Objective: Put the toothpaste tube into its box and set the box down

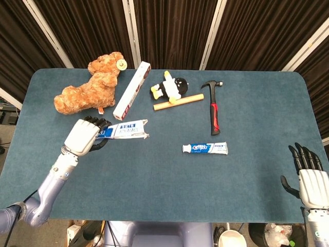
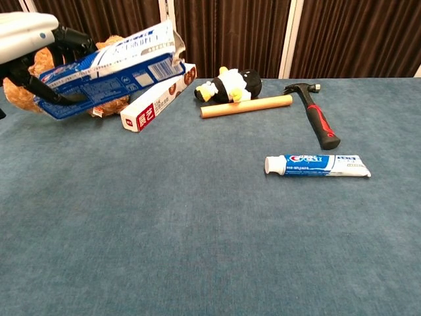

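My left hand (image 1: 82, 137) (image 2: 29, 41) grips one end of the blue and white toothpaste box (image 1: 124, 130) (image 2: 108, 68) and holds it in the air above the table's left side. The box's far end points right and slightly upward, with its flap open. The blue and white toothpaste tube (image 1: 204, 148) (image 2: 318, 165) lies flat right of the table's middle, cap toward the left, well apart from the box. My right hand (image 1: 308, 177) hangs open over the table's near right corner, holding nothing; the chest view does not show it.
A brown teddy bear (image 1: 92, 85) lies at the back left, with a long red and white box (image 1: 131, 90) (image 2: 158, 97) beside it. A penguin toy (image 1: 169, 87) and wooden dowel (image 1: 178, 101) sit at the back centre. A red-handled hammer (image 1: 214, 108) (image 2: 317, 119) lies behind the tube.
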`<act>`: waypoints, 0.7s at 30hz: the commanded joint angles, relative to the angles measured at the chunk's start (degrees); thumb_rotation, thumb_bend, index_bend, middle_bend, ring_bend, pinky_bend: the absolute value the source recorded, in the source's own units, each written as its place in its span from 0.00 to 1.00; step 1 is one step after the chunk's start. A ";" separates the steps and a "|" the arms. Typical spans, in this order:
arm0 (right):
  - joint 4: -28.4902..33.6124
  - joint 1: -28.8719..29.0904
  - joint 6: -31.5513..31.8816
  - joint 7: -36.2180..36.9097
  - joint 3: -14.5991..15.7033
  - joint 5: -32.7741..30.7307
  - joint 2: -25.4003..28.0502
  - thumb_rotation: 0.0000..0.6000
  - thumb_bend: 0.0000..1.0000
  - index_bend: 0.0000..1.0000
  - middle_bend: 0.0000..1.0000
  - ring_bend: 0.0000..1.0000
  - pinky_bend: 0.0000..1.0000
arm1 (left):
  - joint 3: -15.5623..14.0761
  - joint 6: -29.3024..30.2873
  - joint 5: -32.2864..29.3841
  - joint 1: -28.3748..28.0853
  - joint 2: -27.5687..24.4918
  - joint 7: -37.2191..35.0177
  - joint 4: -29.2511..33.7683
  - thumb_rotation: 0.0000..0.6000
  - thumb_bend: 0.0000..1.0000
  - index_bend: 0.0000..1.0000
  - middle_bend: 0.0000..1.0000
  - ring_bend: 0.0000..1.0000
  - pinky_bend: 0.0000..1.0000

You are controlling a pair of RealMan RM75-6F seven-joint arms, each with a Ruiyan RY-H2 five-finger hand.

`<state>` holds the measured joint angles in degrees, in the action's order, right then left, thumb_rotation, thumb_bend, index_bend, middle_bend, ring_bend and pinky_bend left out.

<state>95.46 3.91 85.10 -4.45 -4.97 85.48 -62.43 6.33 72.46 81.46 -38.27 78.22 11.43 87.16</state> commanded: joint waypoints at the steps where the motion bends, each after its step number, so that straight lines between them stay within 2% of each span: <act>1: 2.47 1.88 -2.19 -2.59 -1.06 -0.84 0.69 1.00 0.36 0.00 0.07 0.07 0.10 | 1.17 -0.21 -0.19 -0.36 -0.53 -0.94 0.38 1.00 0.42 0.40 0.51 0.46 0.44; 6: 7.77 6.45 -8.10 -8.31 -3.87 -5.07 1.03 1.00 0.36 0.01 0.12 0.12 0.14 | 2.63 -0.96 -0.93 -0.82 -1.48 -1.65 1.64 1.00 0.42 0.40 0.51 0.46 0.44; 11: 10.34 11.62 -14.16 -16.64 -6.41 -11.27 -0.06 1.00 0.36 0.06 0.16 0.16 0.16 | 3.04 -1.75 -0.83 -1.00 -2.10 -2.17 1.97 1.00 0.42 0.40 0.51 0.46 0.44; 13: 10.82 13.57 -16.35 -19.60 -6.96 -13.81 -0.93 1.00 0.36 0.09 0.18 0.18 0.18 | 3.11 -2.05 -0.67 -1.03 -2.31 -2.65 1.72 1.00 0.42 0.40 0.51 0.46 0.44; 21: 9.34 19.97 -21.29 -29.39 -6.65 -18.84 -7.62 1.00 0.36 0.09 0.19 0.19 0.19 | 3.75 -2.72 -0.57 -0.85 -3.72 -5.43 0.25 1.00 0.42 0.40 0.51 0.46 0.44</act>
<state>105.52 22.04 65.17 -31.65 -11.61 68.13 -67.93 9.98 69.87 80.87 -39.20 74.78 6.31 87.64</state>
